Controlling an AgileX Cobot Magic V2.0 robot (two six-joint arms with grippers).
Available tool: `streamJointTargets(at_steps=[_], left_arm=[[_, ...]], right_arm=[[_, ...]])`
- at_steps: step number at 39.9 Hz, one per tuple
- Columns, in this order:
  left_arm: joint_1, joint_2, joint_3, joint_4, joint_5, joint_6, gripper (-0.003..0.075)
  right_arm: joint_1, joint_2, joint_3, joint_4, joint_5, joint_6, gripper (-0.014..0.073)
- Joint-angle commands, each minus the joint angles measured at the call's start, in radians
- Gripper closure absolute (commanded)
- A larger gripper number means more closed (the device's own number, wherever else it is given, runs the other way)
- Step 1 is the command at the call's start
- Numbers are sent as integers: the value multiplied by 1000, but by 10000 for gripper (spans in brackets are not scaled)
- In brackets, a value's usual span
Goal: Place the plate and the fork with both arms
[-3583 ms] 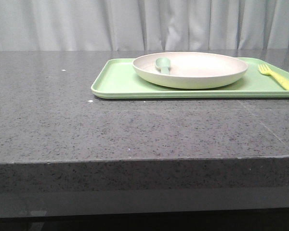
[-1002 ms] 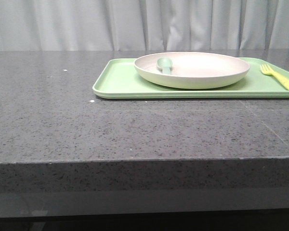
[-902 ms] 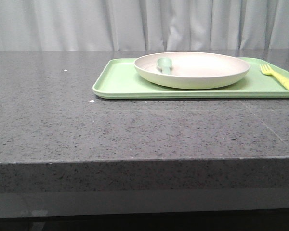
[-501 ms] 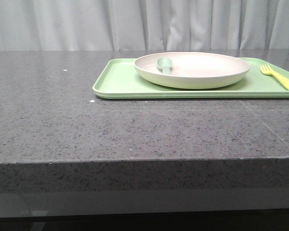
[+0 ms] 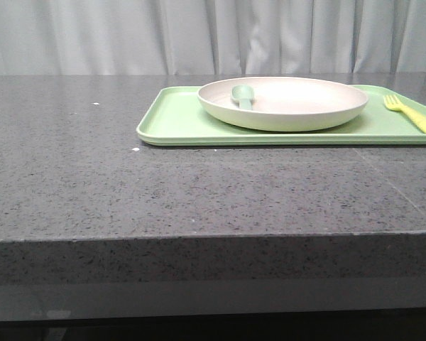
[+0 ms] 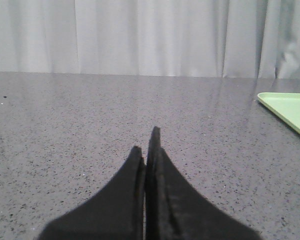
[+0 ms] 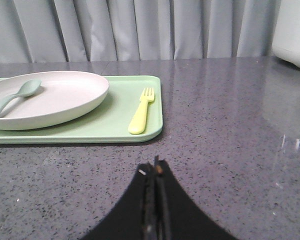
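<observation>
The cream plate (image 5: 284, 103) sits on a light-green tray (image 5: 174, 124) at the back right of the table; it also shows in the right wrist view (image 7: 50, 100). A grey-green spoon (image 5: 241, 96) lies in the plate. The yellow fork (image 5: 410, 114) lies on the tray right of the plate, and shows in the right wrist view (image 7: 141, 111). My left gripper (image 6: 146, 145) is shut and empty, low over bare table left of the tray. My right gripper (image 7: 153, 171) is shut and empty, in front of the tray's near edge. Neither gripper shows in the front view.
The dark speckled stone table (image 5: 199, 192) has its front edge near the camera. A grey curtain (image 5: 199, 35) hangs behind. A white object (image 7: 292, 32) stands at the far right in the right wrist view. A tray corner (image 6: 290, 107) shows in the left wrist view.
The front view has shifted very slightly, so the tray and plate sit a few pixels further right than 3.6 s ago. Nothing on the table has moved.
</observation>
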Motion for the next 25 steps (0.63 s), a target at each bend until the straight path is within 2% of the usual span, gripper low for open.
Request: streamJointTargets(at_steps=[1,25], left_arm=[[-7,-22,1,-3,-83,-9,738],[-7,-22,1,-3,-83,-9,738]], right_arm=[[1,-18,-3,-9,-83,-6,661],[8,-18,-3,-9,-83,-6,661]])
